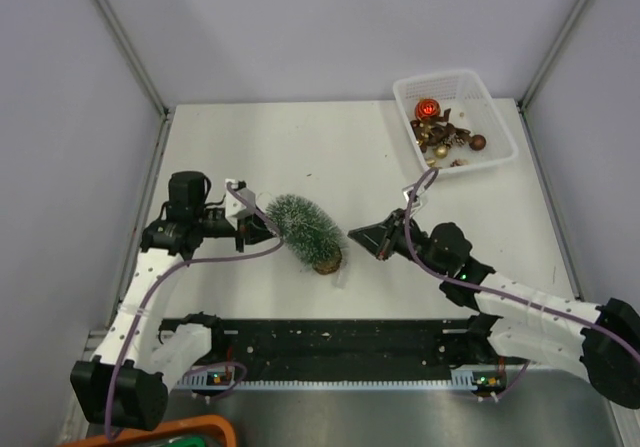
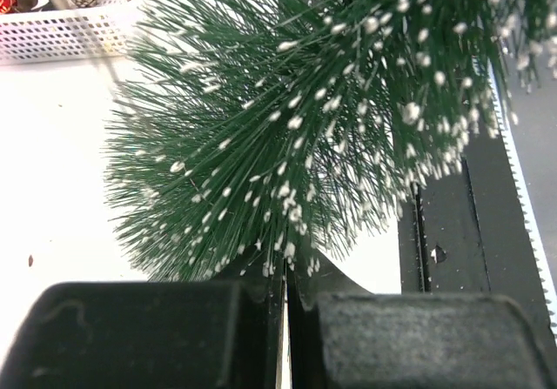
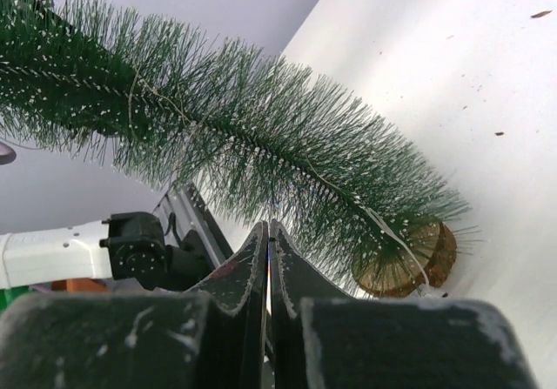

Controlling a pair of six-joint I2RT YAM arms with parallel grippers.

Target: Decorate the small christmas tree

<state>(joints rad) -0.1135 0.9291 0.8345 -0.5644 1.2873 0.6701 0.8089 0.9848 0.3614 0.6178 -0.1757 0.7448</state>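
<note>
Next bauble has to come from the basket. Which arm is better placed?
Right. The right gripper sits on the basket side, shut and apparently empty; the left gripper is clamped on the tree tip.

The small christmas tree (image 1: pixel 305 225) is bristly green bottle-brush with whitish tips, on a rough wooden disc base (image 3: pixel 409 263). The basket (image 1: pixel 436 78) is perforated white plastic; the table (image 1: pixel 300 147) matt white; the red bauble (image 1: pixel 428 109) glossy
</note>
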